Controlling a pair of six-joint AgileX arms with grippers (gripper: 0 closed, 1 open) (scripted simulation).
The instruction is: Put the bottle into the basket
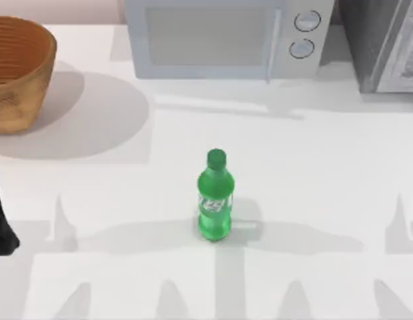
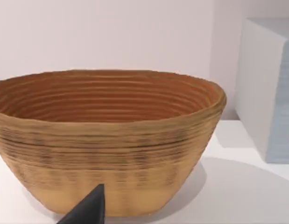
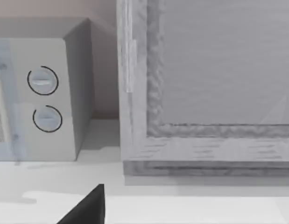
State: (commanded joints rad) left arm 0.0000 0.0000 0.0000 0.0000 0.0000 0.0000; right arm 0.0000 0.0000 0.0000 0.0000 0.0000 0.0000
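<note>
Standing upright mid-bench [image 1: 313,200], the bottle [image 1: 215,197] was well apart from the basket [image 1: 19,70] at the top view's far left. The left wrist view faced the basket [image 2: 107,140]; the right wrist view faced a microwave [image 3: 41,93]. Whether either claw was open, I cannot tell.

the table [image 1: 313,200] is seen from overhead. the basket [image 2: 107,140] is caught close and low by the left wrist view, the microwave [image 3: 46,93] by the right; both are shared with the top view.
</note>
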